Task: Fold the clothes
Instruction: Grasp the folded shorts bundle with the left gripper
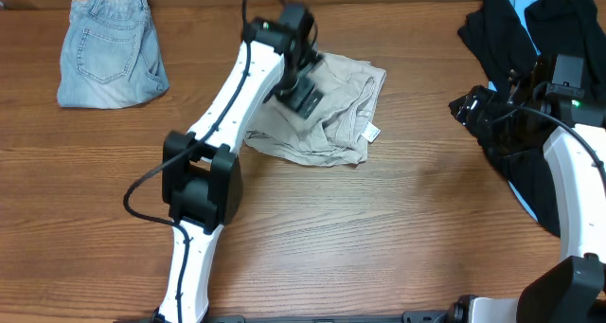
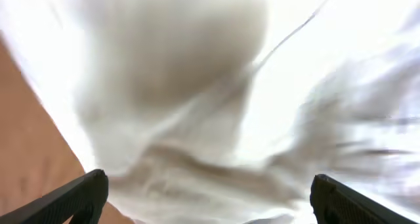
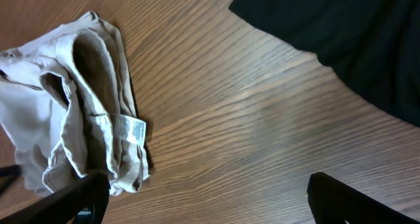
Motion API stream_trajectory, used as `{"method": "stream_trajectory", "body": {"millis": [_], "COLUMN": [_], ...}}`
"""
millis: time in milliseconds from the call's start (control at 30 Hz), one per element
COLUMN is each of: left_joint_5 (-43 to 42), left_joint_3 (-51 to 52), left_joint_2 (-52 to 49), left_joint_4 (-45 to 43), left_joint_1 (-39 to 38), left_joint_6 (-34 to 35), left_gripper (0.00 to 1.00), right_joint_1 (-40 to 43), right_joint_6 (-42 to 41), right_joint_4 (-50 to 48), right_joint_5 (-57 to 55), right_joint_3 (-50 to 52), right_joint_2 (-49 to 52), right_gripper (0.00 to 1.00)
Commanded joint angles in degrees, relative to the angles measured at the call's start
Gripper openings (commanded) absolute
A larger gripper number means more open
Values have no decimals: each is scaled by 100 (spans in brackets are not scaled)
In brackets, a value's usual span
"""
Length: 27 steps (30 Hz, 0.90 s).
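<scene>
No text is legible; print on the shorts' (image 3: 72,112) white tag (image 3: 132,129) is too small.

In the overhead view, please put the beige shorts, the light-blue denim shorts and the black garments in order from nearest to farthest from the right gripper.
1. Black garments: at the table's right end, just beside the right gripper.
2. Beige shorts: in the middle of the table, under the left arm.
3. Denim shorts: at the far left corner, the farthest by a clear margin.

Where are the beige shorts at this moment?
Overhead, the beige shorts lie crumpled centrally, under the left gripper, between the denim shorts and black garments.
</scene>
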<state>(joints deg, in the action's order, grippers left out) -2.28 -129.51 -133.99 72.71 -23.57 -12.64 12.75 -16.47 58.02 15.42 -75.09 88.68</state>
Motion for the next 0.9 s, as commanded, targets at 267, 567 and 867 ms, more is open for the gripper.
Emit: {"method": "stream_trajectory", "body": {"millis": [267, 567, 867], "left_joint_5": [223, 804, 417], "left_joint_3": [-560, -560, -732], "left_joint_2": [-772, -1425, -1609], "left_joint_4": [-785, -1047, -933], "left_joint_1": [-1064, -1331, -1716], "left_joint_6": [446, 793, -308], "left_gripper": [100, 100, 100], "right_joint_1": [13, 13, 13], "right_joint_6": [15, 15, 17], "right_joint_4": [-114, -203, -214], "right_joint_5": [-404, -428, -431], "right_joint_3": [13, 13, 13], "right_joint_2": [11, 11, 11], "right_gripper": [100, 100, 100]}}
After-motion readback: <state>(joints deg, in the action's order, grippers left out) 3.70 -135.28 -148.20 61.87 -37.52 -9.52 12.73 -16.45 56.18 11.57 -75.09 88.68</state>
